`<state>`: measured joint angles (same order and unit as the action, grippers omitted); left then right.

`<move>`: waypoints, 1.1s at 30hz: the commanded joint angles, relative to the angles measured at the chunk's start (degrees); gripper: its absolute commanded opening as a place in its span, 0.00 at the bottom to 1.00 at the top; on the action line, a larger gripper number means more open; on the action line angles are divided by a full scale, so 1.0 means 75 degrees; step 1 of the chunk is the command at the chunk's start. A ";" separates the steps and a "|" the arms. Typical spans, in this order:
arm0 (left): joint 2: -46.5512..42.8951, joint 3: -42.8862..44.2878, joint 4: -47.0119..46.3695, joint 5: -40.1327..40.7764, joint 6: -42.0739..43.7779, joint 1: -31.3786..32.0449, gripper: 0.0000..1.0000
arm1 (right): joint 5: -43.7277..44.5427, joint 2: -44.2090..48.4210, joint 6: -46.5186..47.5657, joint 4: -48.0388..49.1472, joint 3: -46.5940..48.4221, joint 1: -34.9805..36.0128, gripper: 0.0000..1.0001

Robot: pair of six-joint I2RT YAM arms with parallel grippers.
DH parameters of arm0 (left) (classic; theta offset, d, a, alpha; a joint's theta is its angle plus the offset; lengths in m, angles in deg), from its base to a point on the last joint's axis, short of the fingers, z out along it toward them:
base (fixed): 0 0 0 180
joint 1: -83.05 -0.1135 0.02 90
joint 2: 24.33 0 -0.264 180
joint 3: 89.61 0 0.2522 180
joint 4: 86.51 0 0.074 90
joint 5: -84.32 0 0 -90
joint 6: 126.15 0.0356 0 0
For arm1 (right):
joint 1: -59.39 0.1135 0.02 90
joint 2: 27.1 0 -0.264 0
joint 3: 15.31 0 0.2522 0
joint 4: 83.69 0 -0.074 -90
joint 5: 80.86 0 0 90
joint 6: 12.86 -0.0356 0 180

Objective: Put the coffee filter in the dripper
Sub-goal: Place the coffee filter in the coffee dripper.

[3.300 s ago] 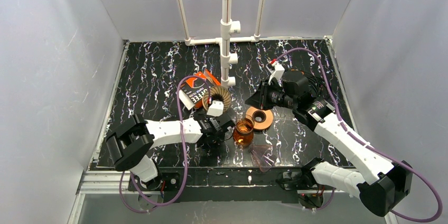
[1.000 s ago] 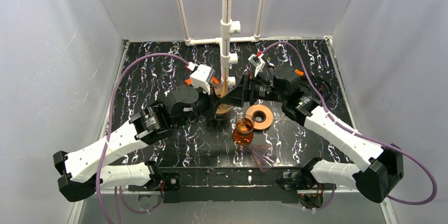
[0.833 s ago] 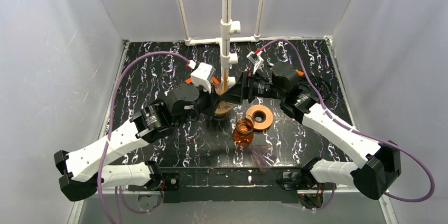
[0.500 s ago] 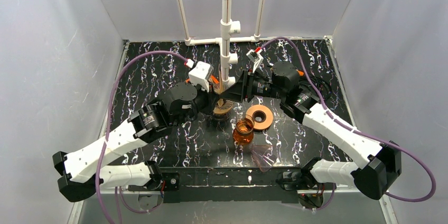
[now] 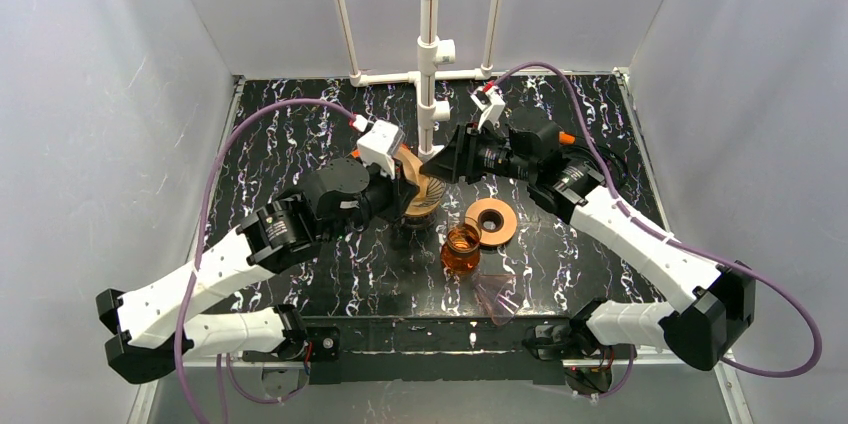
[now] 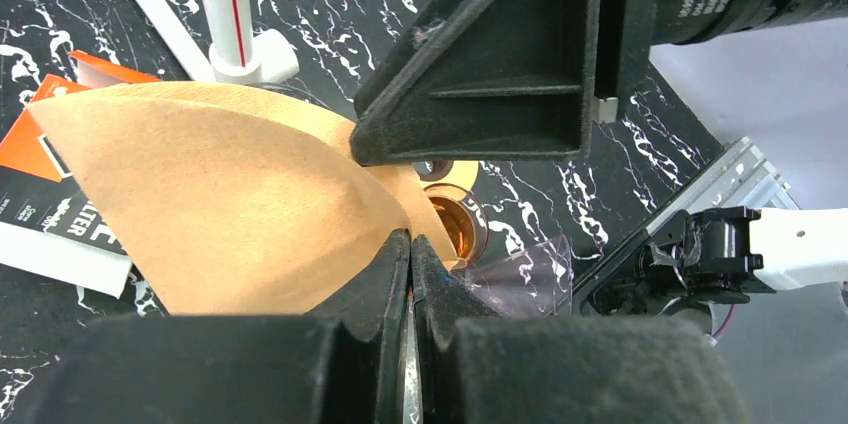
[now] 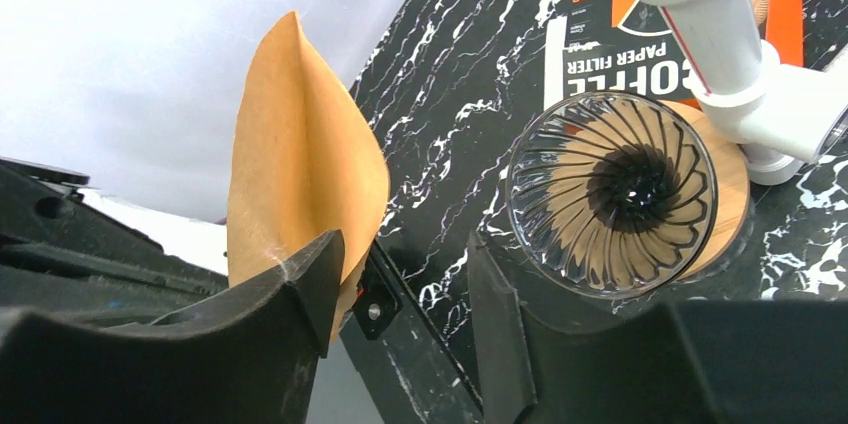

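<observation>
A brown paper coffee filter [image 6: 220, 204] is pinched at its lower corner by my left gripper [image 6: 411, 239], which is shut on it. From above, the filter [image 5: 408, 166] hangs over the dripper [image 5: 425, 199], with the left gripper [image 5: 400, 184] at its left side. The dripper [image 7: 610, 189] is ribbed clear glass on a round wooden base, and it holds nothing. My right gripper [image 7: 405, 244] stands with its jaws apart and nothing between them. One of its fingers [image 7: 300, 294] rests against the filter's [image 7: 300, 164] edge.
An orange and black filter box [image 7: 600, 44] lies behind the dripper beside the white pipe stand [image 5: 430, 54]. An amber glass jar [image 5: 461, 249], an orange ring [image 5: 491, 222] and a clear plastic funnel [image 5: 497, 296] sit nearer the front.
The right gripper's jaws have opened from nearly shut, and it has shifted back and up against the filter. The filter, held by the left gripper, now shows a broader face.
</observation>
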<state>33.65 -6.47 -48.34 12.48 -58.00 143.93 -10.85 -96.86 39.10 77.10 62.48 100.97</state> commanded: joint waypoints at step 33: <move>0.0635 0.1015 0.1035 0.0360 -0.0259 0.0027 0.98 | 0.0257 -0.0214 0.0992 -0.0803 0.0533 -0.0016 0.01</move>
<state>36.58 -3.85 -43.29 12.96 -57.82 143.93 -10.28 -98.33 45.31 72.62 63.39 100.97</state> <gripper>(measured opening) 0.915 0.030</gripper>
